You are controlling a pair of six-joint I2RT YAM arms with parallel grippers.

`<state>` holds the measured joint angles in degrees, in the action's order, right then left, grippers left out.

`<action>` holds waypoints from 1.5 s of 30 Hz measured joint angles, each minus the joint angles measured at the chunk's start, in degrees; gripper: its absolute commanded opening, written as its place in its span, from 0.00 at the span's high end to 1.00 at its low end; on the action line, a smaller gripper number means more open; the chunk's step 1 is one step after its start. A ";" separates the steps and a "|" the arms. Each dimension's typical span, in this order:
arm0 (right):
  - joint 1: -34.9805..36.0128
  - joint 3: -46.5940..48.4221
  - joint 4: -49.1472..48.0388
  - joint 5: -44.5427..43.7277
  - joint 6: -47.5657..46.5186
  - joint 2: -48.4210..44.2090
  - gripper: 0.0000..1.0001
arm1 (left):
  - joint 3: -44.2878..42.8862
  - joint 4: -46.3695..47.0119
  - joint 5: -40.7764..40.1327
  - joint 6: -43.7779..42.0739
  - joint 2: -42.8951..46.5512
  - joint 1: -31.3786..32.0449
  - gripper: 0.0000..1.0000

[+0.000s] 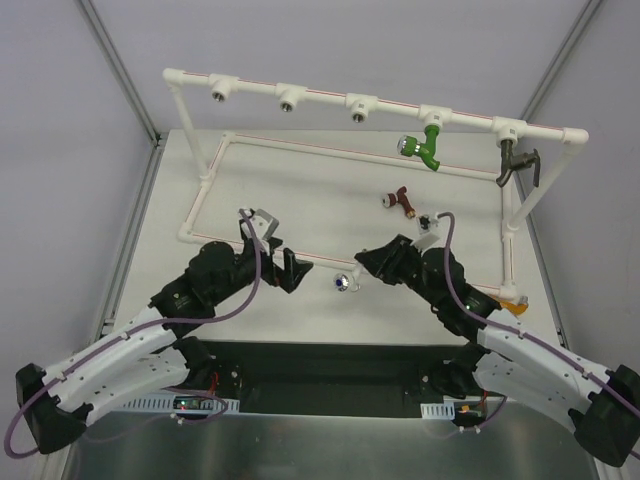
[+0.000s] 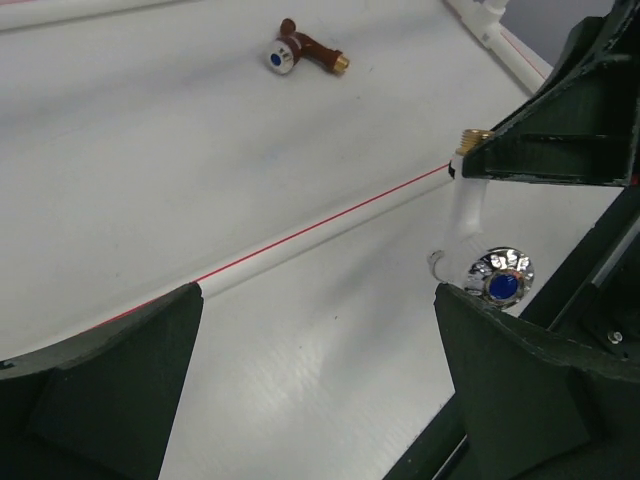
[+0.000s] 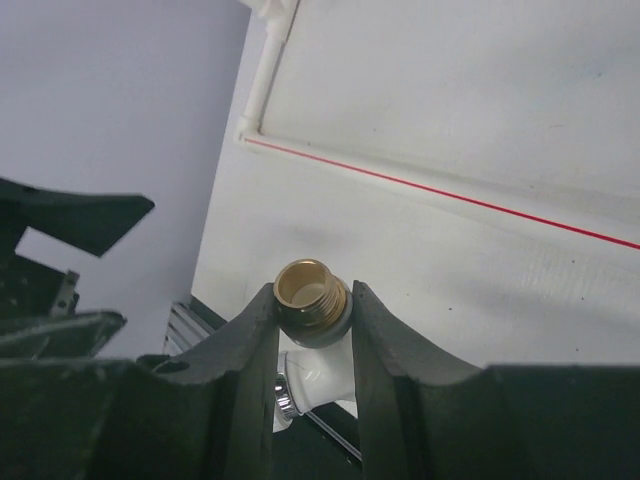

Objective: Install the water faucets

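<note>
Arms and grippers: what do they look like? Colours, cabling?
The left arm and right arm have white lower links, with black joints and wrists. A purple cable runs along each. The left gripper and right gripper are matt black, each with two wedge-shaped fingers. No markings are legible.

I'm looking down on a matte white table [image 1: 300,200] that fills the middle of my overhead view. It is evenly lit and the shadows on it are soft. A plain wall [image 1: 330,40] in pale grey-lilac closes the space at 12 o'clock. A matching left panel [image 1: 60,150] stands at 9 o'clock and a right panel [image 1: 600,220] at 3. Two aluminium posts slant outward, the left post [image 1: 120,75] toward 11 o'clock and the right post [image 1: 560,65] toward 1. A metal rail [image 1: 128,240] runs along the table's 9 o'clock edge. At 6 o'clock a black strip [image 1: 330,365] borders the table, and nearer me a brushed metal sheet [image 1: 320,450] shows a dull glare.
</note>
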<state>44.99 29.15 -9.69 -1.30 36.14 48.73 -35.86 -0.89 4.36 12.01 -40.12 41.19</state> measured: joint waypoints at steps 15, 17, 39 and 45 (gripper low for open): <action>0.00 -6.36 10.12 -18.25 13.22 -24.81 0.98 | 14.32 43.95 -15.37 -11.89 -15.08 24.02 0.04; 0.00 -6.36 12.07 -19.82 13.88 -27.17 0.98 | 14.69 48.30 -15.21 -12.83 -17.94 24.83 0.04; 0.00 -6.34 17.33 -23.41 17.42 -30.69 0.98 | 5.33 73.53 -10.62 -16.81 -49.99 29.00 0.28; 0.00 -6.34 17.33 -23.56 17.79 -31.58 0.98 | 3.87 73.66 -11.04 -15.65 -54.25 29.00 0.37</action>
<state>44.99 22.81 7.64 -24.86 53.93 17.15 -31.99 72.77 -6.68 -3.64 -94.37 70.19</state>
